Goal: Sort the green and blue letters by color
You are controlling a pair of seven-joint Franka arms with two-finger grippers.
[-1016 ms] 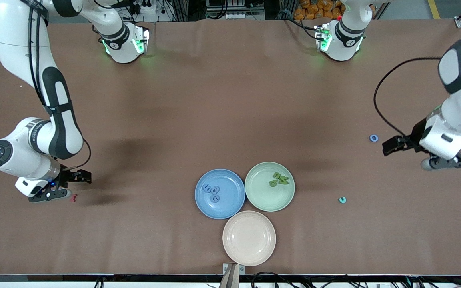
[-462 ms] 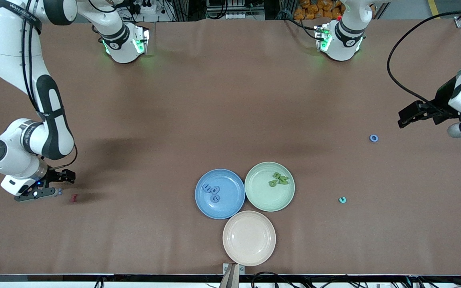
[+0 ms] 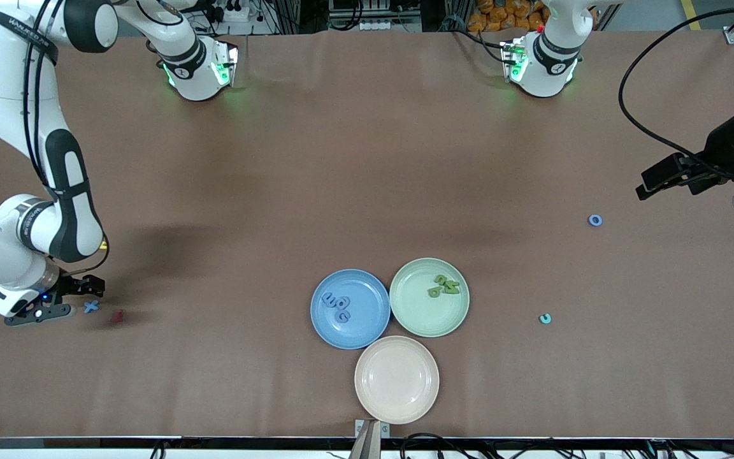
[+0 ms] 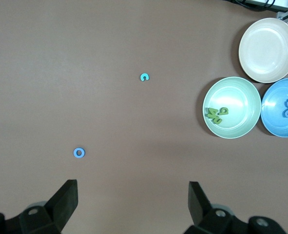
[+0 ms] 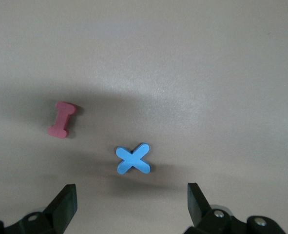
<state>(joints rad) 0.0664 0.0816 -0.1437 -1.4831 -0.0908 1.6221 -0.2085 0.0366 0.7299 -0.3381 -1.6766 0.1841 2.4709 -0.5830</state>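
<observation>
Blue X (image 5: 133, 159) flat on counter (image 3: 341, 178), looks light, thin; we'd pinch across its centre. Right gripper (image 5: 129, 207) spread wide just beside it. Left gripper (image 4: 133, 204) also apart, over counter near blue O (image 4: 79, 153).

A flat blue X (image 5: 133, 159) lies on the table just ahead of the right gripper's (image 5: 129, 204) open jaws, centred between them and apart from both. A blue ring-shaped O (image 4: 79, 152) lies flat ahead of the left gripper's (image 4: 132, 202) open jaws, nearer one finger. Three blue letters (image 3: 337, 304) are clustered in the blue plate (image 3: 367, 331), three olive-green letters (image 3: 445, 286) overlap in the green plate (image 3: 418, 319), both well away from either pair of jaws.
</observation>
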